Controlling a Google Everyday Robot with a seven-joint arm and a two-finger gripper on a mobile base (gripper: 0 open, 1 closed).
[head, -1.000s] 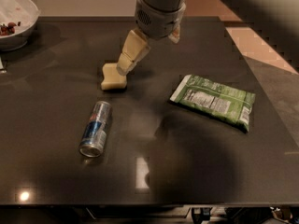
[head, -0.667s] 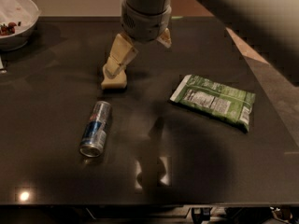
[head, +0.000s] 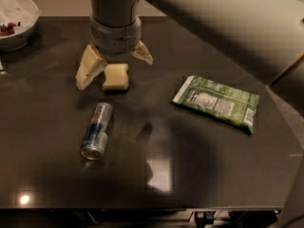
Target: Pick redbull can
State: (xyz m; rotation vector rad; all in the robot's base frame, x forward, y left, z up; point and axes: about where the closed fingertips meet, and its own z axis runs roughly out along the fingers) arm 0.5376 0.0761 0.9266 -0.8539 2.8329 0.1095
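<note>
The redbull can [head: 97, 131] lies on its side on the dark table [head: 61, 184], left of centre, silver and blue with its shiny end toward me. My gripper [head: 115, 71] hangs above the table just behind the can, over the yellow sponge [head: 116, 76]. Its two cream fingers [head: 89, 67] are spread apart, one left of the sponge and one at its upper right. The gripper holds nothing and is a short way behind the can's far end.
A green snack bag [head: 219, 102] lies flat at the right. A white bowl [head: 14, 20] with dark bits stands at the far left corner. The table's front edge runs along the bottom and its right edge lies past the bag.
The gripper has moved left and toward me, from the sponge's right side to above it, closer to the can. Can, sponge and bag have not moved.
</note>
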